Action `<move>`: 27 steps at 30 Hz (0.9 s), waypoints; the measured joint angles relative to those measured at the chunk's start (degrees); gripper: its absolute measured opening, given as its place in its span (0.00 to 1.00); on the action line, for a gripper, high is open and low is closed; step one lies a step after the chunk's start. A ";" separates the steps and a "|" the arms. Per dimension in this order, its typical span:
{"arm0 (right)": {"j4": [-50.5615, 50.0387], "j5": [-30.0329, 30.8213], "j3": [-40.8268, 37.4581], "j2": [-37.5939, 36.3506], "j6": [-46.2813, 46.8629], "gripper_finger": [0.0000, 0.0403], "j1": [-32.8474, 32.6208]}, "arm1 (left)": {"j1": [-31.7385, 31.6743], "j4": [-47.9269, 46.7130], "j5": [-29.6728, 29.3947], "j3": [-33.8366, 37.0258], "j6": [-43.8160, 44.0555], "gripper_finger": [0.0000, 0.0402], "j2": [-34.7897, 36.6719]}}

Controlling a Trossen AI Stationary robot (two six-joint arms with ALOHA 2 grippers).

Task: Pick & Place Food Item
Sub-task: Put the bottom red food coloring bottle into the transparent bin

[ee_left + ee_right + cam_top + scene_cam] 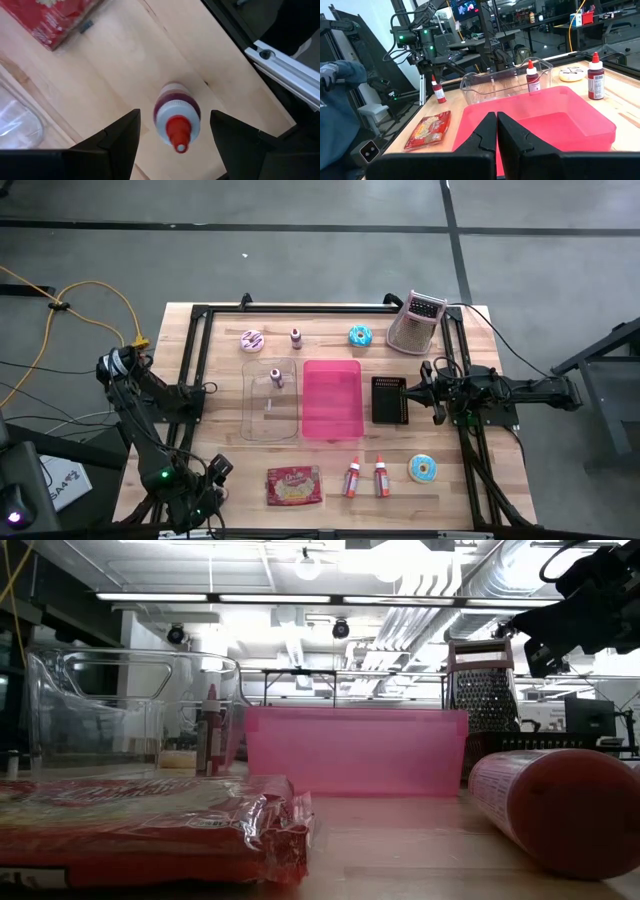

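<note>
A small sauce bottle (pixel 176 116) with a red nozzle cap and dark red contents stands upright on its base on the wooden table near the front left corner. The right wrist view also shows this bottle (pixel 438 92). My left gripper (pixel 175 120) hangs open above it, pointing steeply down, one finger on each side of the cap and clear of it. In the high view my left gripper (pixel 213 473) hides the bottle. My right gripper (pixel 496 131) is shut on nothing and rests level at the table's right side (pixel 430 388).
Right of the bottle lies a red snack packet (pixel 295 485). Beyond it are two lying bottles (pixel 366 477), a clear bin (pixel 270 405), a pink tray (pixel 332 400), a black rack (pixel 390 400), a grater (pixel 415 322) and three donuts (pixel 360 335). A person's sleeve (pixel 340 75) shows beyond the table.
</note>
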State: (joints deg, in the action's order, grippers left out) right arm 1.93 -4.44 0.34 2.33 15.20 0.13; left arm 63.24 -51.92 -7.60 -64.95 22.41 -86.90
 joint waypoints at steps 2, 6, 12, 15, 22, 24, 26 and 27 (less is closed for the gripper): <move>0.00 0.00 -0.02 -0.02 0.00 0.00 0.00 | 0.04 0.05 0.01 0.02 0.02 0.58 -0.06; 0.00 0.00 0.00 -0.02 -0.01 0.00 0.01 | 0.01 0.08 0.18 0.02 0.13 0.57 -0.04; 0.00 0.00 0.00 -0.02 -0.01 0.00 0.00 | 0.00 0.07 0.26 0.02 0.13 0.51 -0.04; 0.00 0.00 0.00 0.00 -0.02 0.00 0.00 | 0.00 0.09 0.29 0.02 0.13 0.47 -0.04; 0.01 0.00 0.00 -0.01 -0.02 0.00 0.00 | 0.00 0.11 0.31 0.02 0.13 0.41 -0.04; 0.00 0.00 -0.01 -0.01 -0.01 0.00 0.00 | 0.00 0.11 0.32 0.02 0.11 0.39 -0.04; 0.00 0.00 -0.02 -0.02 0.00 0.00 0.00 | 0.00 0.11 0.31 0.02 0.11 0.38 -0.04; 0.00 0.00 -0.01 0.00 -0.01 0.00 0.00 | 0.00 0.11 0.31 0.02 0.11 0.37 -0.04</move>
State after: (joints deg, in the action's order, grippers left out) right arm 1.93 -4.45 0.33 2.32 15.19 0.12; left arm 63.24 -51.81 -7.29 -64.93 22.53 -86.94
